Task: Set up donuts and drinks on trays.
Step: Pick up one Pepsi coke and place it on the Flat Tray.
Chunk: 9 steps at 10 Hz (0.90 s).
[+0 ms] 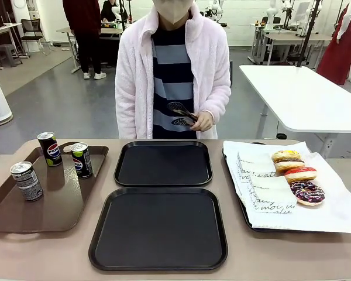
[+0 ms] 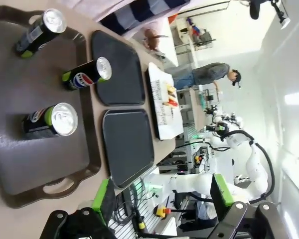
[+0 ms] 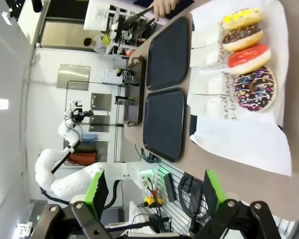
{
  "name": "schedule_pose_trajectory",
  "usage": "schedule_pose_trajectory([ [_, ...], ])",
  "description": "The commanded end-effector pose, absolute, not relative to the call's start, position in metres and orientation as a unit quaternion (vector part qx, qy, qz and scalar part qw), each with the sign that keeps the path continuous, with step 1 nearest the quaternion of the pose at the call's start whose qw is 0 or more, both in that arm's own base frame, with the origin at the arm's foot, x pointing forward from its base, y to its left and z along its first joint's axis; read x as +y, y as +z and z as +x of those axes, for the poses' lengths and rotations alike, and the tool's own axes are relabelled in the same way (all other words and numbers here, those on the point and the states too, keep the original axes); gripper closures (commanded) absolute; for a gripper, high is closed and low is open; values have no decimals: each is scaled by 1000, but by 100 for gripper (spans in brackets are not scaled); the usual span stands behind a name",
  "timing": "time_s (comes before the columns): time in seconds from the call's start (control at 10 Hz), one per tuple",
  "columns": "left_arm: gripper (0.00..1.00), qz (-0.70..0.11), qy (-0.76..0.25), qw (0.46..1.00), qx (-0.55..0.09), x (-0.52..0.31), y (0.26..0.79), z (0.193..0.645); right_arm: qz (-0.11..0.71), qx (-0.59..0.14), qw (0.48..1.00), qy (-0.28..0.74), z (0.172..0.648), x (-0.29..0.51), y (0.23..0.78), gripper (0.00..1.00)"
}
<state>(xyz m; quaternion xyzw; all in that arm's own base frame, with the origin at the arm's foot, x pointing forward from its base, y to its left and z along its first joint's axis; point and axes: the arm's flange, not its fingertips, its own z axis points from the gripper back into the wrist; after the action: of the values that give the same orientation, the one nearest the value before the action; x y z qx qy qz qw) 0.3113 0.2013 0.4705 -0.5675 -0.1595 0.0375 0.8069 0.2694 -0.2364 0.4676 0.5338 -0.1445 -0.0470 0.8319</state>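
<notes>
Two black trays lie mid-table, one far (image 1: 164, 164) and one near (image 1: 159, 228), both bare. Three drinks stand on a brown tray (image 1: 6, 208): a grey-patterned can (image 1: 26, 180) and two black Pepsi cans (image 1: 49, 148) (image 1: 81, 160). Several donuts (image 1: 297, 174) in yellow, chocolate, red and dark sprinkled glaze lie in a row on white paper. My left gripper (image 2: 163, 196) hangs open above the table's edge, off the handle end of the brown tray and its cans (image 2: 50, 119). My right gripper (image 3: 154, 194) is open too, high off the table's edge in front of the donuts (image 3: 248, 57).
A person in a pale pink fleece stands at the far side holding black tongs (image 1: 181, 114). The donuts' printed white paper (image 1: 263, 187) covers a dark tray at the right and overhangs its rim. A white table (image 1: 304, 96) stands behind at the right.
</notes>
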Motion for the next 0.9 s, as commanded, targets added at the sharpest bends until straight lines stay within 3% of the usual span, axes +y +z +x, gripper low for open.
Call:
schedule_pose_trajectory([
  [0.0,0,-546,27,823,-156,211,474,312,537,-149,829,-47,274,-240,465,0],
  [0.8,0,-552,35,819,-155,208,474,312,533,-143,832,-53,268,-239,465,0],
])
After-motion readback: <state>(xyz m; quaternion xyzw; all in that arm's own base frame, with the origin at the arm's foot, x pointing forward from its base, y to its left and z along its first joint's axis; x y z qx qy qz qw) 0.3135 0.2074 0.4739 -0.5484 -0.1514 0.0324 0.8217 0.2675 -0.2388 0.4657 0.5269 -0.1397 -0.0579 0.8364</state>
